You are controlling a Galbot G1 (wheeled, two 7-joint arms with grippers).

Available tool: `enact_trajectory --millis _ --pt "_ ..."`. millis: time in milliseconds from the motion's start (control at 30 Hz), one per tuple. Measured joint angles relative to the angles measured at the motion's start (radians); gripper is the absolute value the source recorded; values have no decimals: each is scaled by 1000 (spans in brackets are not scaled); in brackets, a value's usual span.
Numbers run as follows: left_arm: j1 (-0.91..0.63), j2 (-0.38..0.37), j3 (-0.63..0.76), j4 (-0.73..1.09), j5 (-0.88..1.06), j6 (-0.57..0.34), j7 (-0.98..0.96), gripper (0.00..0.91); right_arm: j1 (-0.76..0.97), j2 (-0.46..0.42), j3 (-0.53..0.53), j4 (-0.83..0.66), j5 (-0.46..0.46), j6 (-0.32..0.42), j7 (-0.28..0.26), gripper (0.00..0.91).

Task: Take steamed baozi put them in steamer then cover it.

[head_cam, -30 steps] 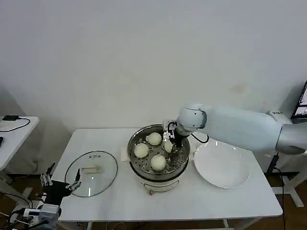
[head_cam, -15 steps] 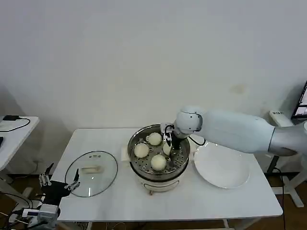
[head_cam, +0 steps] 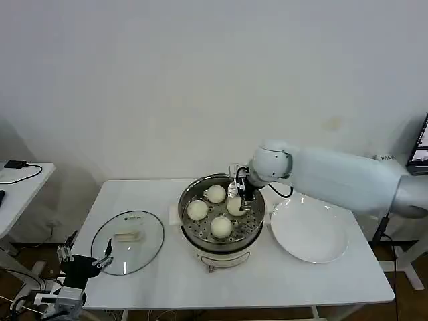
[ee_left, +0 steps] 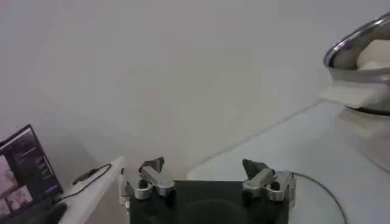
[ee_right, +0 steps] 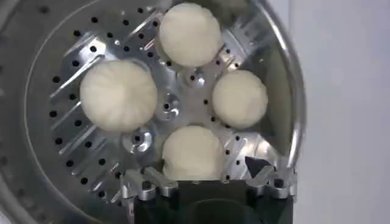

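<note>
Plain white wall [head_cam: 200, 80] behind, evenly lit. A white table [head_cam: 334, 281] fills the middle, a second white desk [head_cam: 17, 184] sits left carrying a dark cable, perhaps a charger.

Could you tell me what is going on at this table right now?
The robot is unloading a steamer. All four steamed baozi sit on its perforated tray, and the right gripper hangs just above the nearest one with its fingers open, holding nothing. The white plate beside the steamer has no buns on it. The cover lies flat on the table to the steamer's left. The left gripper waits open, raised at the table's near left corner.
</note>
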Motion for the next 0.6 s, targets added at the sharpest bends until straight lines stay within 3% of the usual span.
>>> enact_trajectory --millis 200,367,500,600 --pt "-2 -1 13 -8 7 0 0 907 -29 -105 61 122 3 22 66 907" --pt "0 -8 26 -8 13 -1 0 907 -113 -218 176 229 -7 51 134 907" --pt "3 -14 37 -5 20 -7 0 907 -256 -297 349 299 -40 105 205 907" --pt "1 -12 47 -3 27 -16 1 907 -424 -330 537 343 -79 170 268 907"
